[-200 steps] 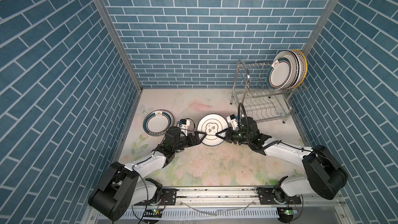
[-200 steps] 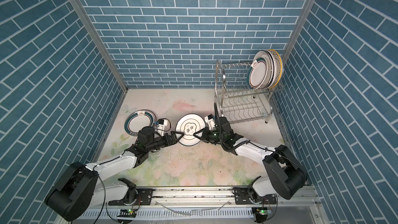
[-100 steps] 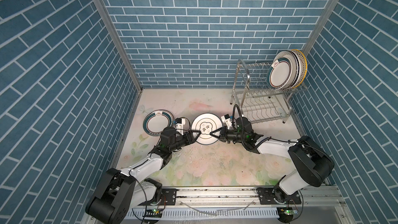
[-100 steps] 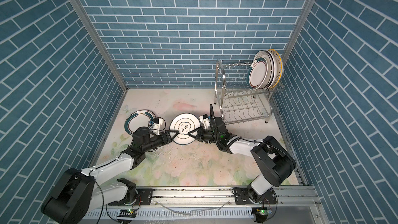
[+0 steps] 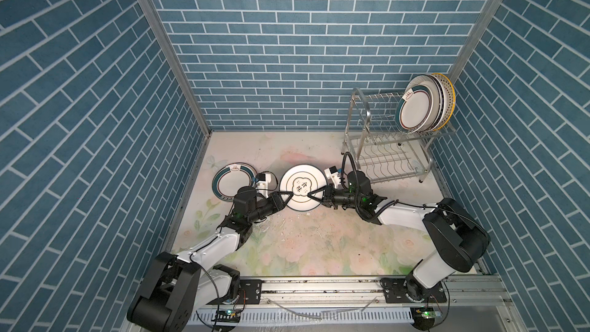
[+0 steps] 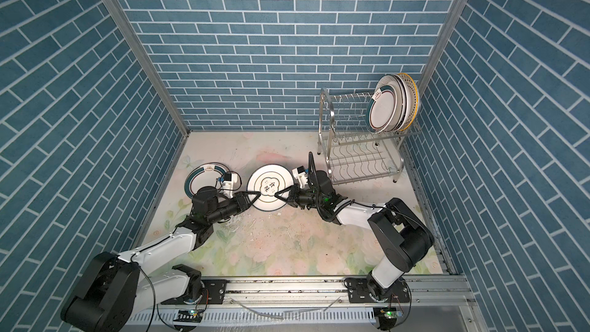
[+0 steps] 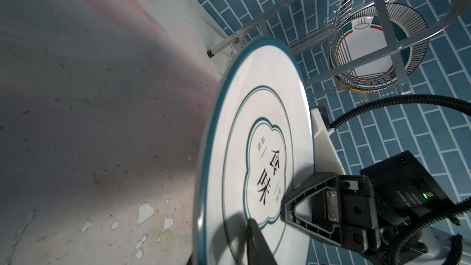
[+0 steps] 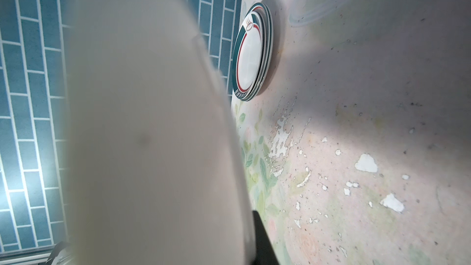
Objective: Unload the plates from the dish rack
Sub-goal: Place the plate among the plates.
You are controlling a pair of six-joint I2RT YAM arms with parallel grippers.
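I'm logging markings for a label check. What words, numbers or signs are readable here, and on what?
"食味": black, centre of the central plate.
Small characters beside it: too small to read.
Steam sign, no words: top of the front rack plate.
Lettering on the stacked plates' teal rim: blurred.
White print on the black module by the plate: too small.

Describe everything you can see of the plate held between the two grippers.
The plate is round, glossy white, ceramic-looking, with a teal rim, a thin teal ring and a teal lobed frame around black Chinese characters. It faces upward, seemingly lifted off the floral table, near the dish rack. The right gripper is shut on one edge; the left gripper pinches the opposite edge, one finger lying across its face.
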